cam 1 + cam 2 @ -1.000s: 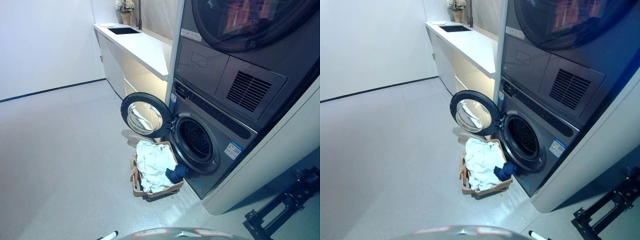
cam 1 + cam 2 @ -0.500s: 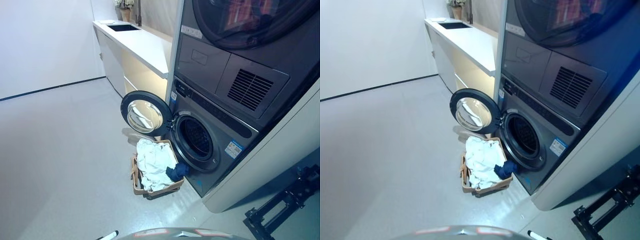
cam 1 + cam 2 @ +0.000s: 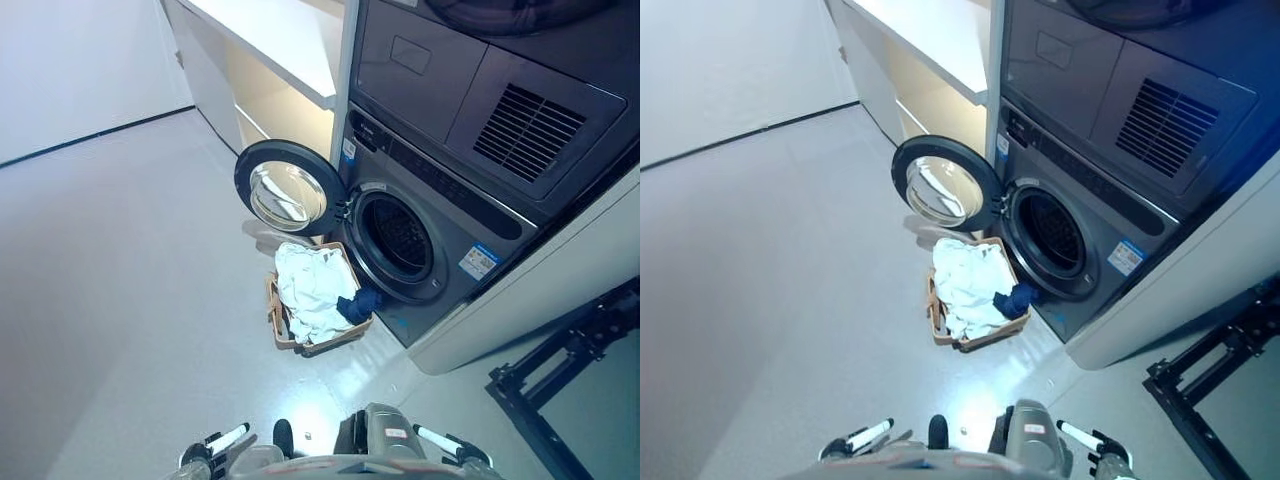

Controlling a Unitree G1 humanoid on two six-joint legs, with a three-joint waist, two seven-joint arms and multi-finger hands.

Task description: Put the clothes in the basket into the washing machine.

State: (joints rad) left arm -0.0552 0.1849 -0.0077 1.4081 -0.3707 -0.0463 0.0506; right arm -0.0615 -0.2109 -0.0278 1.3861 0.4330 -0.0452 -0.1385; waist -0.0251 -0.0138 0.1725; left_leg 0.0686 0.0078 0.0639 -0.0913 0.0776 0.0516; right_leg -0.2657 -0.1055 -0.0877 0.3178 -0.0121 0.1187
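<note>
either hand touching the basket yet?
Apart. In the left eye view both hands, left and right, sit at the bottom edge, with bare floor between them and the basket by the washer.

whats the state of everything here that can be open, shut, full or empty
washing machine door: swung wide open to the left
washing machine drum: dark inside, no clothes visible
basket: on the floor before the drum, full
white clothes: heaped in the basket
dark blue garment: draped over the basket's rim nearest the machine
left hand: low, touching nothing
right hand: low, touching nothing
</note>
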